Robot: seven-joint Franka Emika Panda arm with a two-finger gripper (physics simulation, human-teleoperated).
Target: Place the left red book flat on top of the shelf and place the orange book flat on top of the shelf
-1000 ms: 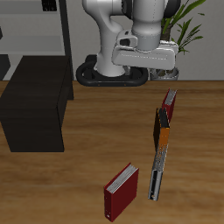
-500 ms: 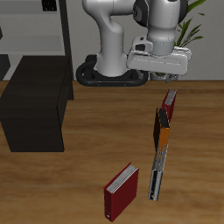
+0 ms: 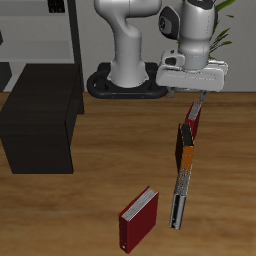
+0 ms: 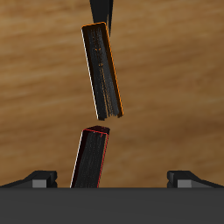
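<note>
The left red book (image 3: 193, 120) stands on edge on the wooden table, at the back end of a row of books. The orange book (image 3: 186, 146) stands on edge just in front of it. My gripper (image 3: 197, 98) hovers directly above the red book, open and empty. In the wrist view the red book (image 4: 92, 157) lies between my spread fingertips (image 4: 39, 180), with the orange book (image 4: 105, 70) beyond it. The black shelf (image 3: 40, 125) sits across the table, its flat top bare.
A thin grey-and-black book (image 3: 180, 196) continues the row toward the table's front edge; it also shows in the wrist view (image 4: 105, 10). A larger crimson book (image 3: 138, 220) stands near the front edge. A tall grey rack (image 3: 60, 35) and a plant (image 3: 212, 35) stand at the back.
My gripper has swung sideways from near the robot's base to above the row of books and has come lower over the red book. No book has moved.
</note>
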